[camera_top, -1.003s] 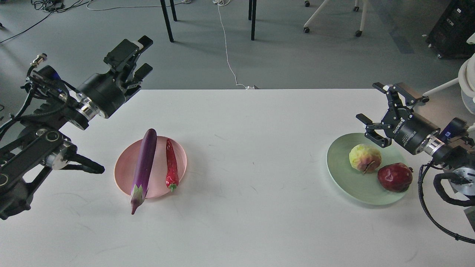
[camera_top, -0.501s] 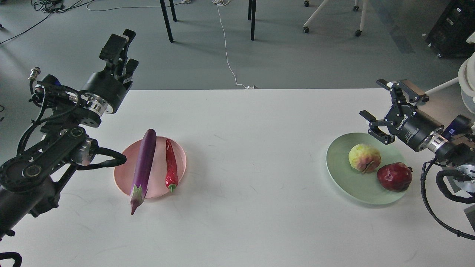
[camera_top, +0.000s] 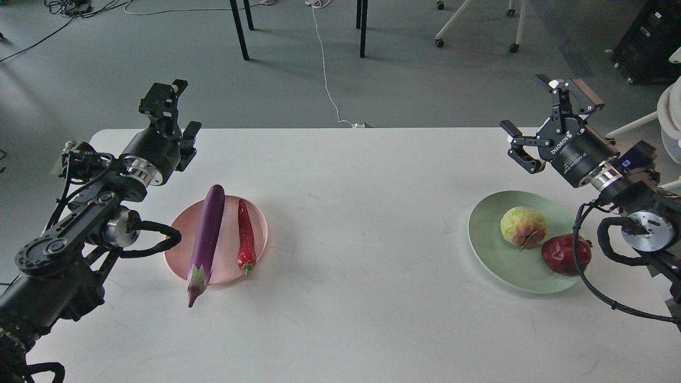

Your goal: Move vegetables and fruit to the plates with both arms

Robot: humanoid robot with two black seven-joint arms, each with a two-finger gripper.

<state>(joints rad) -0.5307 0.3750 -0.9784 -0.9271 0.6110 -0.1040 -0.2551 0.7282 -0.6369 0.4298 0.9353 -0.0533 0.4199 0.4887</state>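
On the white table (camera_top: pixel 351 223) a long glossy purple eggplant (camera_top: pixel 206 242) lies across the round pastel pink plate (camera_top: pixel 259 229) with its green-tipped end hanging over the near rim, and a curved red chili (camera_top: pixel 246 235) rests just beside it on the same plate. Over to the right, the pale mint green plate (camera_top: pixel 489 250) carries a yellow-green blushed round fruit (camera_top: pixel 523 226) and a dark red pomegranate-like fruit (camera_top: pixel 565 254), close together. The left gripper (camera_top: pixel 175 109) hangs above the far left corner with fingers parted and nothing between them, while the right gripper (camera_top: pixel 537 122) is raised beyond the green plate, jaws spread wide and empty.
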